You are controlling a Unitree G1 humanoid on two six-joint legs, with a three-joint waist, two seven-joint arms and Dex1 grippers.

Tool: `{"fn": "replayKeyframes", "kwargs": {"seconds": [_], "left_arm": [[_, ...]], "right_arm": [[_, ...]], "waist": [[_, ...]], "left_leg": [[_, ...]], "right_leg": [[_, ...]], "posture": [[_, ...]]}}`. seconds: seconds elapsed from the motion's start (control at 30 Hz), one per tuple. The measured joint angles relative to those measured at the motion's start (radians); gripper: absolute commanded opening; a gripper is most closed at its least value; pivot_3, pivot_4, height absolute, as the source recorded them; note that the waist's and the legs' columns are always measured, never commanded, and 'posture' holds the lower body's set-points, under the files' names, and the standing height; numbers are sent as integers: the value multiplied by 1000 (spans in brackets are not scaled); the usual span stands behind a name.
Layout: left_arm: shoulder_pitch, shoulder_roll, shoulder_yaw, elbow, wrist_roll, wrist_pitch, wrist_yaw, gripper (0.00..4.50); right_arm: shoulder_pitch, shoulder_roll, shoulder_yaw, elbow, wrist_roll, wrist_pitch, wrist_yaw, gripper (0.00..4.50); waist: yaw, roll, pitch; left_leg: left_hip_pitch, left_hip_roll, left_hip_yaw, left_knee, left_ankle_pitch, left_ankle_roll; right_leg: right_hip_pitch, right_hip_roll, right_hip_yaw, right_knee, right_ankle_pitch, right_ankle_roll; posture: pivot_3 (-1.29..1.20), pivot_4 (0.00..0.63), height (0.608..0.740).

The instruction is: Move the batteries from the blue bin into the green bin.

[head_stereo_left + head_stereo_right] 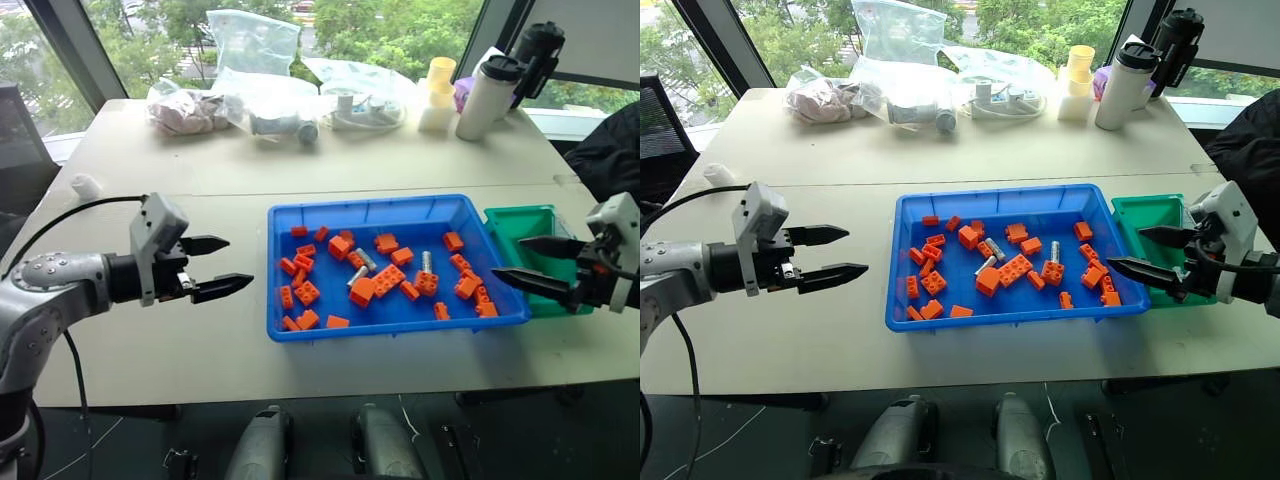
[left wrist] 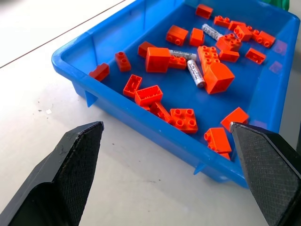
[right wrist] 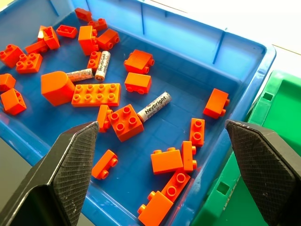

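Observation:
The blue bin sits at the table's middle, with the green bin touching its right side. Three silver batteries lie among orange bricks in the blue bin: two batteries close together near the centre and one battery further right. My left gripper hovers open over bare table left of the blue bin, pointing at it. My right gripper hovers open over the blue bin's right end and the green bin's near edge. Both are empty. What I see of the green bin holds nothing.
Clear plastic bags, a white bottle, a black bottle and yellow cups line the table's far edge. A small white object lies at the far left. A black cable trails from my left arm.

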Motion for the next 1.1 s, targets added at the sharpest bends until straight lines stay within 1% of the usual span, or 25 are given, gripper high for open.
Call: {"fn": "replayKeyframes", "kwargs": {"seconds": [0.6, 0.8, 0.9, 0.97, 1.03, 1.1], "left_arm": [[-1, -3, -2, 7, 1, -6, -5, 4500], [-6, 52, -2, 16, 24, -26, -47, 4500], [-36, 81, -13, 47, 32, -36, -93, 4500], [-71, 125, -62, 70, 62, -69, -158, 4500], [-118, 147, -114, 87, 89, -100, -220, 4500], [-174, 162, -174, 102, 110, -124, -293, 4500]], "right_arm": [[-39, 11, 26, -1, 1, 0, -12, 4446], [-69, 18, 49, 3, -1, 1, -31, 4446], [-93, 17, 58, 3, 0, 8, -35, 4446], [-150, 17, 98, -3, 13, 27, -34, 4446], [-216, 20, 163, -29, 37, 52, -34, 4446], [-309, 69, 256, -63, 59, 100, -49, 4446]], "waist": [[0, 0, 0], [0, 0, 0], [0, 0, 0], [-1, 0, 0], [-4, 0, 0], [-7, 0, 0]], "left_leg": [[0, 0, 0, 0, 0, 0], [0, 0, 0, 0, 0, 0], [0, 0, 0, 0, 0, 0], [0, 0, 0, 0, 0, 0], [1, 0, 0, 0, 0, 0], [0, 1, 0, 0, 0, 0]], "right_leg": [[0, 0, 0, 0, 0, 0], [0, 0, 0, 0, 0, 0], [0, 0, 0, 0, 0, 0], [0, 0, 0, 0, 0, 0], [0, 1, 0, 0, 0, 0], [-1, 1, 0, 0, 0, 0]], "posture": [[0, 150, 740], [0, 150, 740], [0, 150, 740], [0, 150, 740], [0, 150, 740], [0, 150, 740]]}}
